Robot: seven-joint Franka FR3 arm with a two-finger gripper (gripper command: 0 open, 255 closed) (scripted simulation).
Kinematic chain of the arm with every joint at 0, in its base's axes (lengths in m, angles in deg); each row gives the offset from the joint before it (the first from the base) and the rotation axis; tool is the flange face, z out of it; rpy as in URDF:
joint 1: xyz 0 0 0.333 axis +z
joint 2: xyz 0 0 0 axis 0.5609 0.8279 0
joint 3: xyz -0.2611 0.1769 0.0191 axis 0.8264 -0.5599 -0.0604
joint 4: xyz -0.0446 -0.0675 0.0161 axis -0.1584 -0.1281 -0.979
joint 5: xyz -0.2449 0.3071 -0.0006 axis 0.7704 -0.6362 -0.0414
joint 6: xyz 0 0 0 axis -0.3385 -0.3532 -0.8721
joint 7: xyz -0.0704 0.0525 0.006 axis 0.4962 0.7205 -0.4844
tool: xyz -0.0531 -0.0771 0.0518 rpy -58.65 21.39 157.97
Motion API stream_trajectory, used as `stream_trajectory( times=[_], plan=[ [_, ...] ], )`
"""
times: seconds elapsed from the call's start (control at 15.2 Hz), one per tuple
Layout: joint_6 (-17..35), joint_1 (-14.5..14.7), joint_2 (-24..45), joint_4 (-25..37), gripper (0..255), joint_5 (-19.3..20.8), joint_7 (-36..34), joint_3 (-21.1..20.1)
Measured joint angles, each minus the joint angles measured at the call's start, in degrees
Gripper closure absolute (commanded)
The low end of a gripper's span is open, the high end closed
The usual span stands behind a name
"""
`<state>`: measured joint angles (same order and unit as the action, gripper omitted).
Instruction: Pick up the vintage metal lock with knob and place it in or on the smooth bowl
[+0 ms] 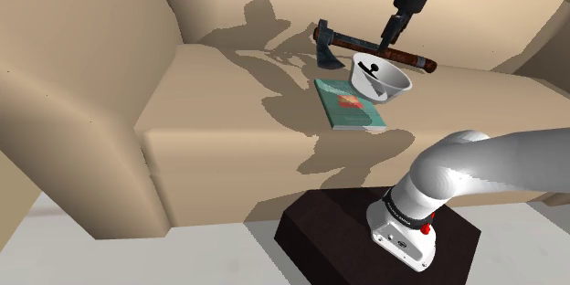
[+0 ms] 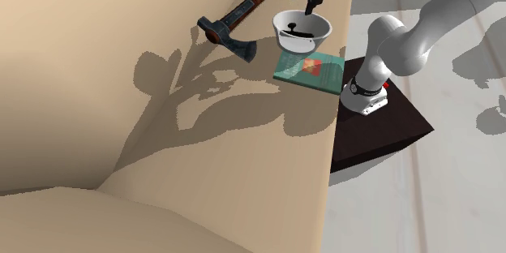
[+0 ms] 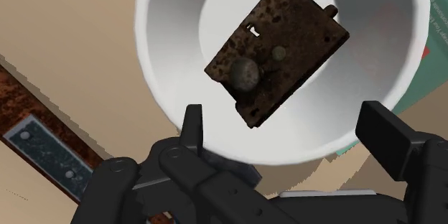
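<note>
Two black fingers point(image 3: 192, 126) of the gripper point(image 3: 286, 118) stand wide apart with nothing between them; the claw holds nothing. It hangs just above the white bowl point(image 1: 396, 86), pointing down into it. The rusty brown lock point(image 3: 276, 50) lies flat on the bowl's bottom with its round knob point(image 3: 244, 75) facing up toward the wrist camera and a small keyhole slot near it; one corner of the plate reaches up the bowl's inner wall. The fingers are apart from the lock.

The bowl sits upright on a beige cushion point(image 1: 228, 100). In the shoulder view a hatchet point(image 1: 365, 46) with a dark head and a reddish-brown handle lies just behind the bowl, and a teal book point(image 1: 350, 103) with a red mark on its cover lies flat just in front of it. The white arm point(image 1: 493, 160) rises from the dark stand point(image 1: 320, 228) at that view's lower right and casts a broad shadow across the cushion.
</note>
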<state>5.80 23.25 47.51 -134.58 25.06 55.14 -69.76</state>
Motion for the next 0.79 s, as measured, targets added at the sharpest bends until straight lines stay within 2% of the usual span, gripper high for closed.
stream_trajectory(
  times=[0.13, 0.4, 0.79],
  plan=[
    [-0.77, 0.03, 0.03, 0.81, 0, -0.08, -0.02, -0.12],
    [-5.98, 0.21, 1.39, 7.4, 0, -0.46, 0.23, -0.52],
    [-6.83, 0.27, 1.96, 8.77, 0, -0.56, 0.26, -0.58]
  ],
)
